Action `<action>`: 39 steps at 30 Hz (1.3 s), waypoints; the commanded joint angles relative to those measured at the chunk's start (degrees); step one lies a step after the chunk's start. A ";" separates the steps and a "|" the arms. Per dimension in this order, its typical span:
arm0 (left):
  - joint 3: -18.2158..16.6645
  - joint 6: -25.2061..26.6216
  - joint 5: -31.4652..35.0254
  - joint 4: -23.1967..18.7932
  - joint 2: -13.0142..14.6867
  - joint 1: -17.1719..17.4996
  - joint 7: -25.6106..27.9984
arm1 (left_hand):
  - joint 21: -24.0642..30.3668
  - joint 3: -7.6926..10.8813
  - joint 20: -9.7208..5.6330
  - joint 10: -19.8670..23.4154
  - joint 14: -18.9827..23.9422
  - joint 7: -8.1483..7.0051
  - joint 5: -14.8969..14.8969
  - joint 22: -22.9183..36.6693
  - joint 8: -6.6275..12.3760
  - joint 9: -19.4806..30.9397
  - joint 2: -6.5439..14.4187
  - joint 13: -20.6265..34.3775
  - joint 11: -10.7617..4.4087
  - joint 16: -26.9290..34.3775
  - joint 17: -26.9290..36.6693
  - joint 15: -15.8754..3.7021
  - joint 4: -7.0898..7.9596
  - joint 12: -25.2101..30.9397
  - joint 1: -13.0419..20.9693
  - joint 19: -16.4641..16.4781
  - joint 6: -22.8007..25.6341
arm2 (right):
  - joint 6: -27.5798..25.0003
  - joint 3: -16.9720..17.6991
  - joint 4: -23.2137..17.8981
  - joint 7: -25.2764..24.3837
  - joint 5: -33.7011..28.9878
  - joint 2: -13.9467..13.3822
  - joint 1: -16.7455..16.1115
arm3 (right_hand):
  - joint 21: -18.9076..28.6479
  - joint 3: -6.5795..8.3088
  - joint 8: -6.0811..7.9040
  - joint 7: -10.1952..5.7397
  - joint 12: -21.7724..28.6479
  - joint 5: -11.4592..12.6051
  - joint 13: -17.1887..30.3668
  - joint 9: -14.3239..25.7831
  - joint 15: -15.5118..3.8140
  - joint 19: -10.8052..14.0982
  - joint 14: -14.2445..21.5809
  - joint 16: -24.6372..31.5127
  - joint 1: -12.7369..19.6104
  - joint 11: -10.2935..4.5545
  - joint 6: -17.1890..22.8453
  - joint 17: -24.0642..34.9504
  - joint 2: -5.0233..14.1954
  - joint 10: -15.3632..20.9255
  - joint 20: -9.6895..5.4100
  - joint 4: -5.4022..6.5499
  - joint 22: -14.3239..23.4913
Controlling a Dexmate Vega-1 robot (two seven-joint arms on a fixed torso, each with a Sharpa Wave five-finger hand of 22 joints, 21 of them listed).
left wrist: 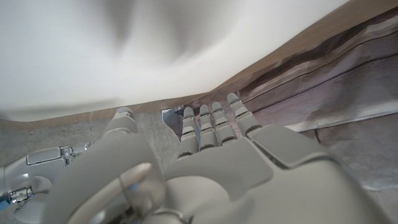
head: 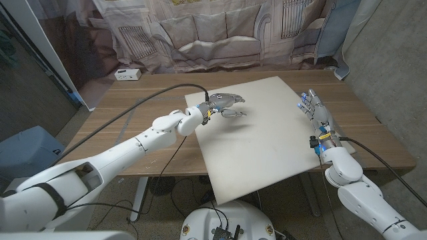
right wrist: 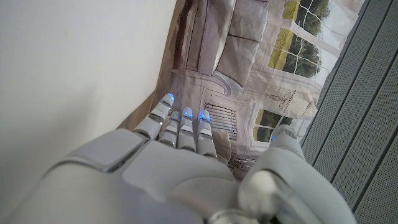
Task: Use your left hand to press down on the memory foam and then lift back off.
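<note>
Head view looks down on a wooden table (head: pixel 133 113) carrying a large white sheet of memory foam (head: pixel 267 147). The foam lies turned at an angle, covering the middle and right part of the tabletop; its near corner hangs past the table's front edge, and its far corner comes close to the back edge.

The left hand (head: pixel 223 103) sits over the foam's left edge, toward the far left corner of the sheet, palm facing down. Its fingers (head: pixel 235 100) reach out across the foam, loosely parted and curved downward, holding nothing. A dark shadow lies on the foam just below the fingertips; they are held clear of the surface. In the left wrist view the same hand (left wrist: pixel 211 162) shows from behind, fingers side by side with narrow gaps, the thumb apart from them, and the white foam (left wrist: pixel 124 50) beyond, with a soft grey shadow across it.

The right hand (head: pixel 313 110) stands at the foam's right edge, fingers extended toward the back of the table and slightly apart, with blue lights at the tips. It grips nothing. The right wrist view shows that hand (right wrist: pixel 180 168) with its fingers straight and close together, the foam (right wrist: pixel 74 62) alongside it.

A small white box (head: pixel 127 74) rests near the table's far left corner, well apart from the foam. A printed backdrop (head: pixel 220 33) of a sofa and windows hangs behind the table
</note>
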 commanded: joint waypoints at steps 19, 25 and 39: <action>-11.87 0.00 -19.23 -9.14 2.59 10.85 4.61 | 0.17 0.63 -0.13 1.39 1.23 0.33 -0.13 0.03 0.08 0.06 -0.31 0.00 1.01 0.50 0.11 0.58 0.05 0.69 -0.61 0.86 1.09 | 3.05 -0.83 3.32 4.77 2.46 -0.41 2.55 | 0.25 -0.08 -0.12 -0.02 0.04 -0.17 0.25 0.16 -0.23 0.92 0.46 0.04 0.31 0.01 0.11 0.09 0.49 0.53 -0.50 -0.37 0.18; -14.35 -2.40 -24.75 -9.42 2.90 13.00 5.52 | 0.15 0.64 -0.05 1.58 1.47 0.53 -0.14 0.04 0.11 0.06 -0.33 0.00 1.28 0.55 0.12 0.79 0.09 0.73 -0.78 0.82 1.26 | 3.21 -1.41 4.06 5.57 2.73 -0.43 3.55 | 0.23 -0.07 -0.10 0.01 0.02 -0.16 0.25 0.16 -0.25 0.95 0.48 0.03 0.35 0.01 0.17 0.09 0.52 0.53 -0.49 -0.38 0.18; -17.62 -5.07 -33.64 -8.99 1.83 16.53 7.21 | 0.08 0.53 -0.02 1.86 1.71 1.03 -0.17 0.05 0.14 0.04 -0.52 -0.01 1.68 0.54 0.15 1.23 0.24 0.75 -1.28 0.65 1.60 | 3.43 -2.09 5.96 8.93 4.62 -1.52 5.50 | 0.20 -0.13 -0.10 0.03 0.02 -0.18 0.26 0.16 -0.22 1.00 0.52 0.02 0.31 -0.04 0.20 0.10 0.49 0.62 -0.45 -0.37 0.17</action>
